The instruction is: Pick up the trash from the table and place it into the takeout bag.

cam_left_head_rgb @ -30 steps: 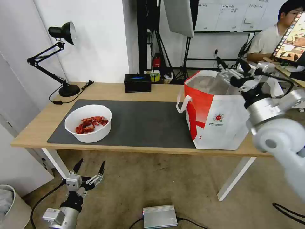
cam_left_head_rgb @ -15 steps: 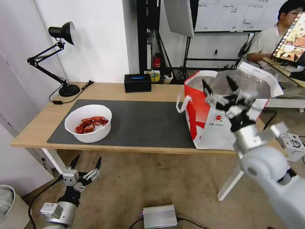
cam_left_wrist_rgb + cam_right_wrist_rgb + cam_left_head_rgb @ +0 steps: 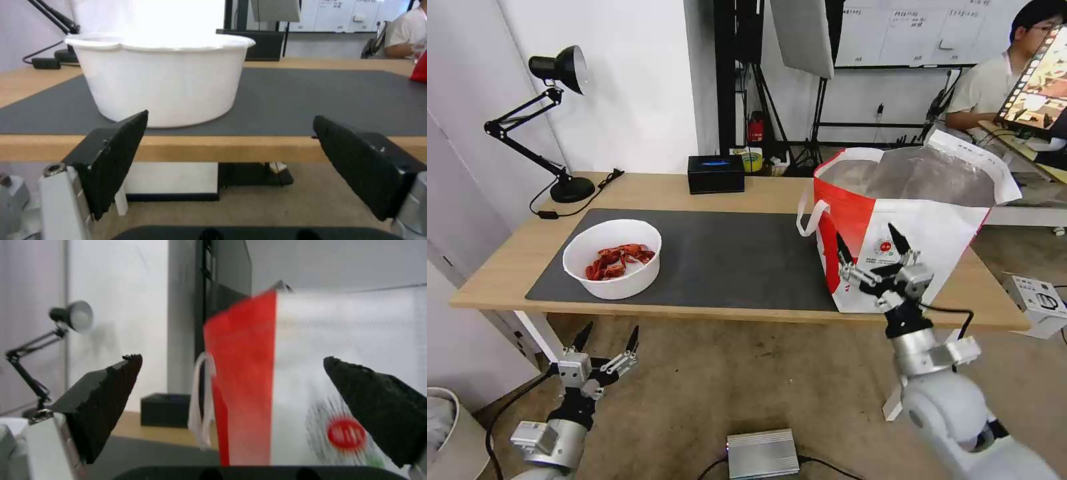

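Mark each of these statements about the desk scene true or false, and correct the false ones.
1. The white bowl holds red shells. True.
2. The white bowl stands on bare wood beside the dark grey mat. False: it stands on the mat, near its left end.
3. The right gripper is open and empty, in front of the takeout bag. True.
4. The left gripper is shut on the bowl's rim. False: it is open and empty, below the table edge, short of the bowl.
5. The black box lies inside the takeout bag. False: it sits on the table's far edge.
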Robot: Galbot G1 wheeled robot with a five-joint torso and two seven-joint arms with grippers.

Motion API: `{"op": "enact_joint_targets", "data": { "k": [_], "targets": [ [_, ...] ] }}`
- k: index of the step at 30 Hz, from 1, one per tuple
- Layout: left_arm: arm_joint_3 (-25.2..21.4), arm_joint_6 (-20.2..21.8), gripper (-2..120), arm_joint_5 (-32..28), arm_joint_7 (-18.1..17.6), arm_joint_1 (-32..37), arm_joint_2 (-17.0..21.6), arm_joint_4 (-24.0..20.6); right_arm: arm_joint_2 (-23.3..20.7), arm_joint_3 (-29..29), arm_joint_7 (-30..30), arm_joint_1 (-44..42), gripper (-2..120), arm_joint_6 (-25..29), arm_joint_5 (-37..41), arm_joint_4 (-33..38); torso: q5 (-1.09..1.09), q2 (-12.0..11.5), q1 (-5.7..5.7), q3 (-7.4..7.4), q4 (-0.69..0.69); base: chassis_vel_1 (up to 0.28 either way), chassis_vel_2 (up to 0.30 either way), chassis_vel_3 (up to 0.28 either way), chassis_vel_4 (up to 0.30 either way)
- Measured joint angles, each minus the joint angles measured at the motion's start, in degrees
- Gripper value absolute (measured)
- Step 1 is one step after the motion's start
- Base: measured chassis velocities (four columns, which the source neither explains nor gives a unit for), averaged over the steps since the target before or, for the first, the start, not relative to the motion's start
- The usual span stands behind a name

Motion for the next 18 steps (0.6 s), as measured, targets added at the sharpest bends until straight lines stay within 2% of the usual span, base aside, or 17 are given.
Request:
{"op": "enact_joint_targets", "data": {
  "k": [7, 9, 18],
  "targets": [
    [0.1, 0.6, 100, -0.6, -0.2, -0.7, 0.5, 0.0, 3.0, 0.3, 3.5, -3.6, 100, -1.4, -1.6, 0.0, 0.00, 0.0, 0.00, 0.00, -0.01, 0.000, 0.000, 0.000, 0.000],
    [0.2, 0.9, 100, -1.1, -0.8, -0.9, 1.3, 0.0, 4.6, 0.1, 6.0, -5.7, 100, -4.1, -1.9, 0.5, 0.00, 0.0, 0.01, 0.00, -0.01, 0.000, 0.000, 0.000, 0.000],
    [0.9, 1.5, 100, -2.2, -1.4, -1.9, 3.3, 0.4, 7.3, -0.5, 7.1, -10.1, 100, -6.4, -6.1, 0.6, 0.01, 0.0, 0.01, 0.00, -0.01, 0.000, 0.000, 0.000, 0.000]
  ]
}}
